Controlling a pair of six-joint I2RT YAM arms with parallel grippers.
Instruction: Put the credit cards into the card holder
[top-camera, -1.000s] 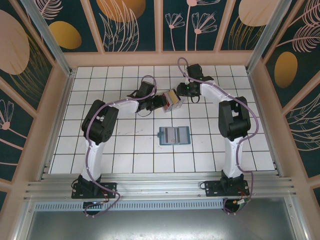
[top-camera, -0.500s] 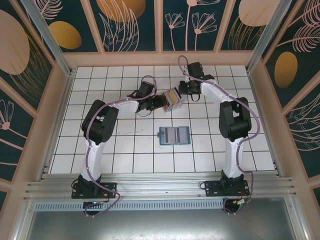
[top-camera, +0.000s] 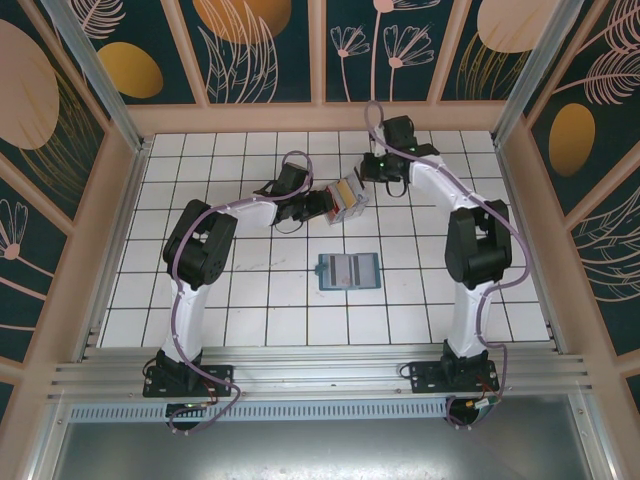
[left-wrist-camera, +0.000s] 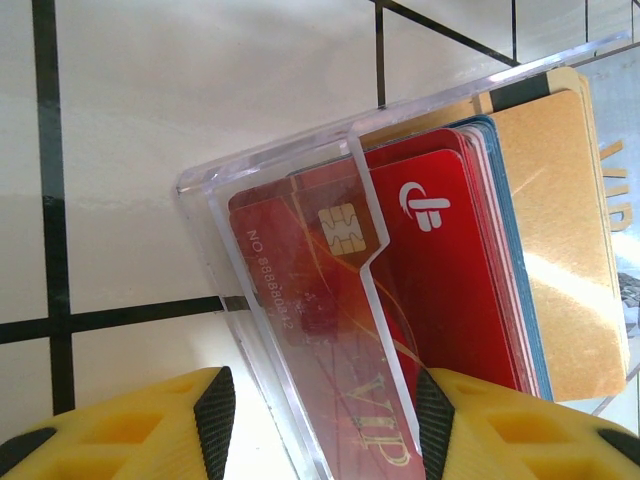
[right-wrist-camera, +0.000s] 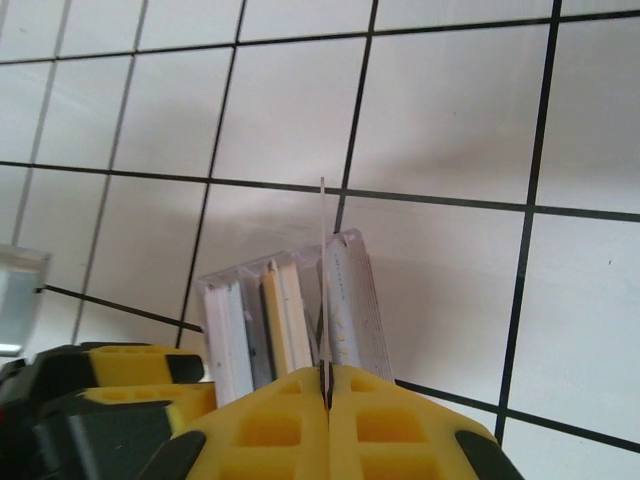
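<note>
A clear plastic box (left-wrist-camera: 262, 185) leans between the pads of my left gripper (left-wrist-camera: 325, 425), which is part open and not gripping it as it stands tilted on the tiles (top-camera: 347, 198). It is packed with the credit cards (left-wrist-camera: 445, 270), red ones in front and a gold one behind. Just behind the box, my right gripper (right-wrist-camera: 326, 388) is shut on one thin card (right-wrist-camera: 323, 270), seen edge-on and standing up out of its fingertips above the box (right-wrist-camera: 285, 320). The teal card holder (top-camera: 348, 270) lies open and flat on the tiles, nearer to me than both grippers.
The white tiled floor (top-camera: 250, 300) is boxed in by wooden walls (top-camera: 520, 200) at the back and sides. A metal rail (top-camera: 320, 375) runs along the near edge by the arm bases. My left gripper's yellow fingers (right-wrist-camera: 110, 365) sit close beside my right gripper.
My right gripper has shut on a card at the box and risen a little. The left arm and the box have stayed put.
</note>
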